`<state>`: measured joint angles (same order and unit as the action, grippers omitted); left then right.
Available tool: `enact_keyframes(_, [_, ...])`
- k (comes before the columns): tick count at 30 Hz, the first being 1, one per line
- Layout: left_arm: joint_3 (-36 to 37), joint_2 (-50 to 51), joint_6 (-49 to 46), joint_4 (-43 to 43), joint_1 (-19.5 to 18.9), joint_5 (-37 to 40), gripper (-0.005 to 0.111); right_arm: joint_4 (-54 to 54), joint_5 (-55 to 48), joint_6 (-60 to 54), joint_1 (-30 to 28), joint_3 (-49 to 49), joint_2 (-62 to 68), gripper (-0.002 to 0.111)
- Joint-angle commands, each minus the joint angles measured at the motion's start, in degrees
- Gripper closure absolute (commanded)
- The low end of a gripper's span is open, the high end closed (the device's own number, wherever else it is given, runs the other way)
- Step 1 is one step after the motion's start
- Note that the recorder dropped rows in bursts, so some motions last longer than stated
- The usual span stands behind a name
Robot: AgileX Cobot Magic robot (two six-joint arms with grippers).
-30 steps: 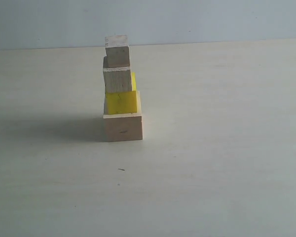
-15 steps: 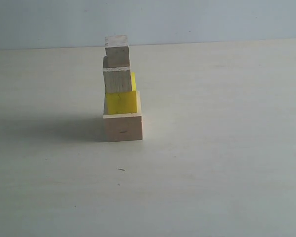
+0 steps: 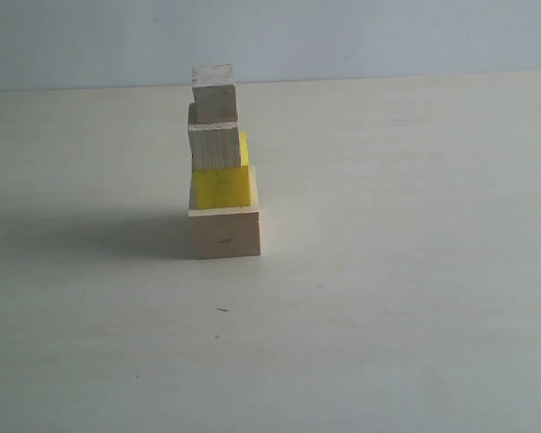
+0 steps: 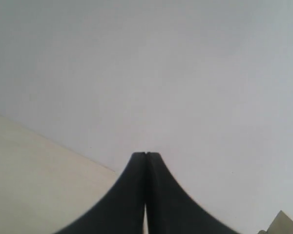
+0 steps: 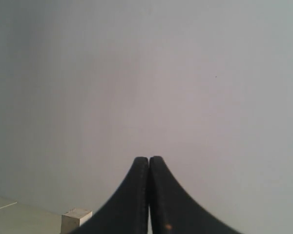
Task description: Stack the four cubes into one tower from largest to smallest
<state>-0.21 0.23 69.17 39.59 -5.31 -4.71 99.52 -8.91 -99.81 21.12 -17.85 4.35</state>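
The tower stands left of centre on the table in the exterior view: large wood cube (image 3: 225,233) at the bottom, yellow cube (image 3: 223,187) on it, medium wood cube (image 3: 215,145) above, small wood cube (image 3: 215,92) on top. Neither arm shows in that view. My left gripper (image 4: 146,155) is shut with nothing in it and faces a pale wall. Likewise shut and empty, my right gripper (image 5: 149,159) has the small wood cube's top (image 5: 76,219) showing beside its finger, apart from it.
The pale table (image 3: 388,271) runs back to a grey-blue wall (image 3: 388,36). A small dark speck (image 3: 222,309) lies in front of the tower. A pale corner (image 4: 283,223) shows at the edge of the left wrist view.
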Motion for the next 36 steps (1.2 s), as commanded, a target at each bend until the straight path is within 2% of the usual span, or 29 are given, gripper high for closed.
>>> enact_keyframes(1, [0.21,-0.23,-0.84,-0.35,0.26,-1.08,0.107,0.07,-0.36,-0.11,-0.21,0.26,0.23,0.108])
enact_keyframes(6, [0.21,-0.23,-7.79,-2.01,0.26,1.74,0.107,0.07,-0.36,0.01,-0.21,0.26,0.23,0.108])
enact_keyframes(10, [0.21,-0.23,-17.78,-8.72,0.26,10.41,0.107,0.07,-0.36,-0.09,-0.21,0.26,0.23,0.108])
enact_keyframes(15, [0.21,-0.23,-36.59,-26.27,0.26,22.39,0.107,0.20,-0.36,-0.10,-0.21,0.26,0.23,0.108])
enact_keyframes(19, [0.21,-0.23,-50.40,-39.21,0.26,25.15,0.107,0.20,-0.36,-0.10,-0.21,0.26,0.23,0.108])
enact_keyframes(28, [0.21,-0.23,-63.98,-40.42,3.15,25.15,0.107,0.20,-0.36,-0.10,-0.21,0.26,0.23,0.108])
enact_keyframes(36, [0.21,-0.23,-64.56,-40.42,3.27,25.15,0.107,0.20,-0.36,-0.10,-0.21,0.26,0.23,0.108])
